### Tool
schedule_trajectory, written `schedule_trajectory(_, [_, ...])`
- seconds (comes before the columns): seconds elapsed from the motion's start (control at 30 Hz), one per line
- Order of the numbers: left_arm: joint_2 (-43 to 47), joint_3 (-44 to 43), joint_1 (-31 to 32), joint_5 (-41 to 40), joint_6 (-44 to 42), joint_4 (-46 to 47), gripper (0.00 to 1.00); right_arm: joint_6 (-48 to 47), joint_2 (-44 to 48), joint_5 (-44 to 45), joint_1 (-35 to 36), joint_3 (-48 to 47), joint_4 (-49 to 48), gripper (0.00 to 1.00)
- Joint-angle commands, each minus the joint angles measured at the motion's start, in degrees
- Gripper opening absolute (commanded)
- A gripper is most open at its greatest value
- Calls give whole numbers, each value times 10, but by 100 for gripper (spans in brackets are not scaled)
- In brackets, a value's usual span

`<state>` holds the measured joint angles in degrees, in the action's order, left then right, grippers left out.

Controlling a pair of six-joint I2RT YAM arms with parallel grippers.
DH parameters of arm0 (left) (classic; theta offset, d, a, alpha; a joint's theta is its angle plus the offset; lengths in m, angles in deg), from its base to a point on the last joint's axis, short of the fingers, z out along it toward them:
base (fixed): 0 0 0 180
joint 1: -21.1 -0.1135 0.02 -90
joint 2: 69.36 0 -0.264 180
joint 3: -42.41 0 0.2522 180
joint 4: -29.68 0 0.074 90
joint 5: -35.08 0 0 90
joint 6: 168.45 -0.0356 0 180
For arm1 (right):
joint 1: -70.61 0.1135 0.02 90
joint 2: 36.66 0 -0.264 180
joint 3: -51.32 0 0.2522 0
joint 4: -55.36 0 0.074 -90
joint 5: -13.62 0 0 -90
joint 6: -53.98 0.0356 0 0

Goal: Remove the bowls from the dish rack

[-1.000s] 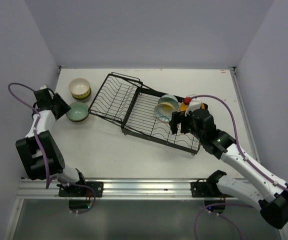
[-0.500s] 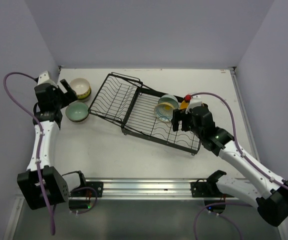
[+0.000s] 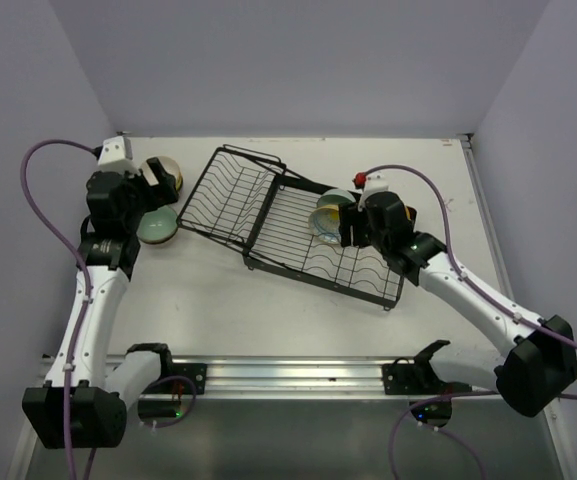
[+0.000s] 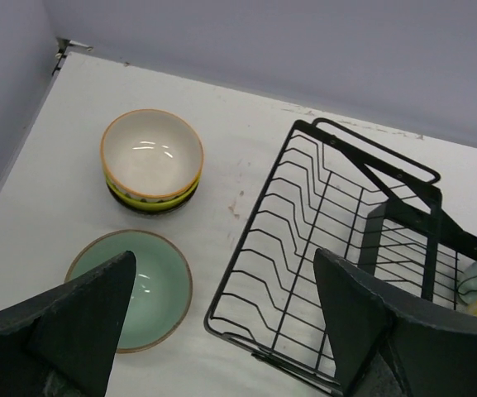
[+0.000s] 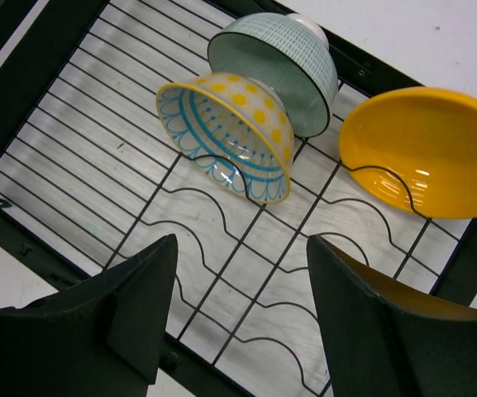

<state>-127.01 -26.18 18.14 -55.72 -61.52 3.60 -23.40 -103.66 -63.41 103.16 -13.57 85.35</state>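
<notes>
The black wire dish rack (image 3: 230,195) lies across the table's middle. On its flat wavy section lie a yellow dotted bowl with blue lines (image 5: 230,132), a pale teal gridded bowl (image 5: 279,58) and an orange-yellow bowl (image 5: 424,149). My right gripper (image 5: 242,248) is open and empty, hovering just above the rack wires near the dotted bowl (image 3: 328,222). My left gripper (image 4: 221,277) is open and empty, high above the table left of the rack's basket section (image 4: 403,217), near two set-down piles: a cream bowl stacked on a yellow-green bowl (image 4: 151,155), and a pale teal bowl (image 4: 131,289).
The set-down bowls sit at the table's far left (image 3: 158,225), near the left wall. The right arm's purple cable (image 3: 438,200) loops over the table's right side. A metal rail (image 3: 288,375) runs along the near edge.
My left arm has risen and swung right, from the left wall toward the set-down bowls and rack. My right gripper has shifted slightly back toward the bowls on the rack.
</notes>
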Motion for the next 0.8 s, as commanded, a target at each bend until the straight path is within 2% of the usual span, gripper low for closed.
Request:
schedule_trajectory(0.0, [25, 5, 48, -26, -24, 34, 91, -17, -33, 11, -3, -32, -37, 66])
schedule_trajectory(0.23, [61, 32, 54, -10, 3, 19, 100, -39, -105, 48, -3, -40, -78, 60])
schedule_trajectory(0.33, [81, 64, 67, -24, -2, 43, 100, -35, -117, 74, -4, -33, -99, 56])
schedule_trajectory(0.47, [75, 61, 69, -11, 1, 38, 100, -47, -136, 112, -4, -21, -131, 54])
schedule_trajectory(0.77, [76, 64, 69, -5, 2, 40, 100, -60, -197, 109, -11, -24, -162, 52])
